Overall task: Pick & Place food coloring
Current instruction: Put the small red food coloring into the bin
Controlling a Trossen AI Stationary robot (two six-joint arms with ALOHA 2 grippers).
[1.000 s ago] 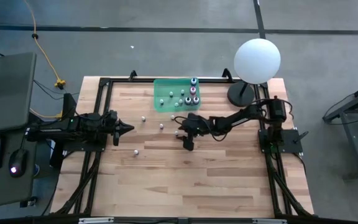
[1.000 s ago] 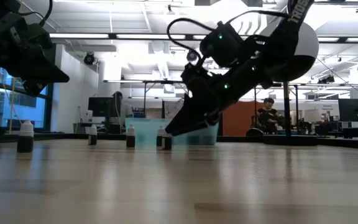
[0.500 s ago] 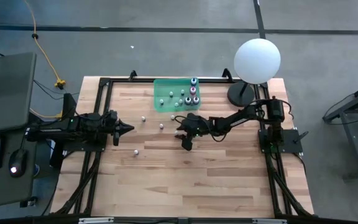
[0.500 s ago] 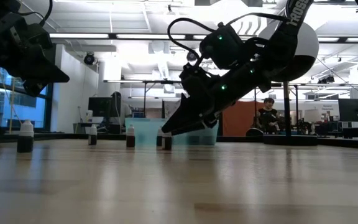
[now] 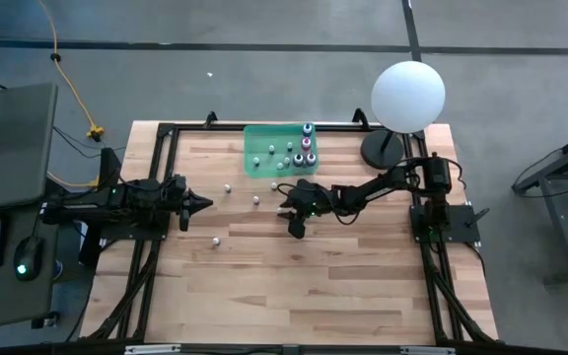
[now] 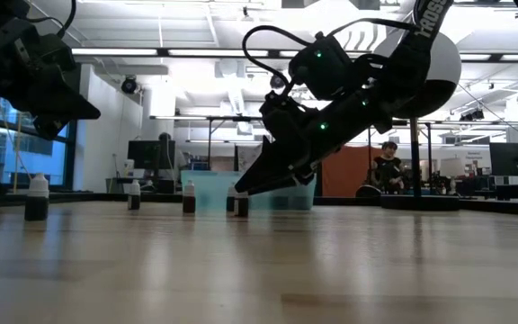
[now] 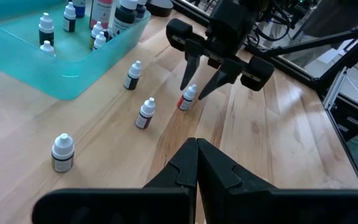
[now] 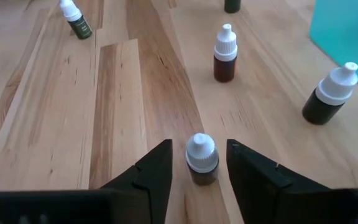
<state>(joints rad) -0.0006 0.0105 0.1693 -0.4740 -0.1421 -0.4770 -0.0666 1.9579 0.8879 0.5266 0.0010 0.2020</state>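
Gripper astride a small bottle

Bottles of food coloring were seen scattered over the wooden surface [image 5: 304, 286], with several more gathered in the green tray [image 5: 260, 163] near the far edge. The right gripper [image 8: 197, 163] was lowered close to the surface just in front of the tray, and one small white-capped bottle [image 8: 201, 159] was found standing upright between its two fingers [image 8: 155, 168]. A narrow gap was visible on each side of the bottle, so the fingers were spread apart and the bottle was not clamped. In the left wrist view the same bottle [image 7: 188, 97] was shown standing on the wood under the right gripper's tips.

Three other loose bottles were noted nearby: a brownish one [image 8: 225, 54] just beyond the gripper, a dark one [image 8: 329, 93] beside the tray's edge, and a dark green one [image 8: 75, 19] further off. Another lone bottle [image 5: 215, 240] was seen well apart, nearer the left arm.

The left gripper [image 5: 203, 204] was held above the left side of the surface, its fingers pressed together on nothing. A white globe lamp [image 5: 408, 96] was placed at the far right corner.
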